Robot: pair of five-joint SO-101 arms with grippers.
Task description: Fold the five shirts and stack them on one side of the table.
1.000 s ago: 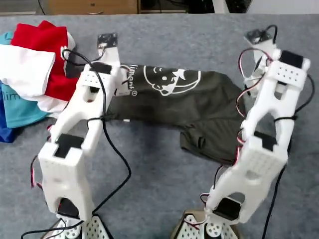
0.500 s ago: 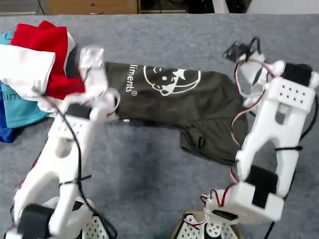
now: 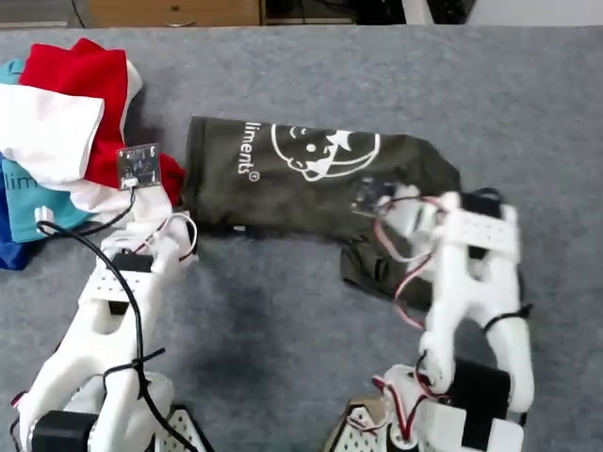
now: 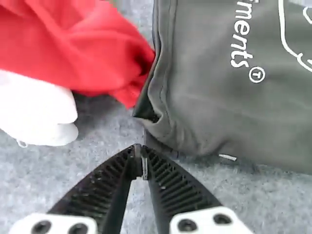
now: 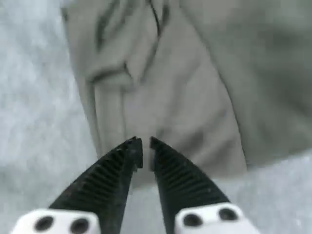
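Left gripper (image 4: 141, 163): fingers pressed together, empty; green shirt (image 4: 234, 112) corner just ahead of the tips, the arm holding still.
Right gripper (image 5: 145, 148): fingers a slit apart, empty, tips over the shirt's bunched fold.
Red shirt (image 4: 73, 44): beyond the left tips, touching that corner, unfolded.

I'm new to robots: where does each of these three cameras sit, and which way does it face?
High view: fixed above the table, looking down on the dark shirt, the shirt pile, the left arm and the right arm.
Left wrist view: on the left arm's wrist, looking past the left gripper at the dark shirt's corner and the red shirt.
Right wrist view: on the right arm's wrist, looking past the right gripper at the dark shirt's folds.
Shared: all three show the dark shirt.
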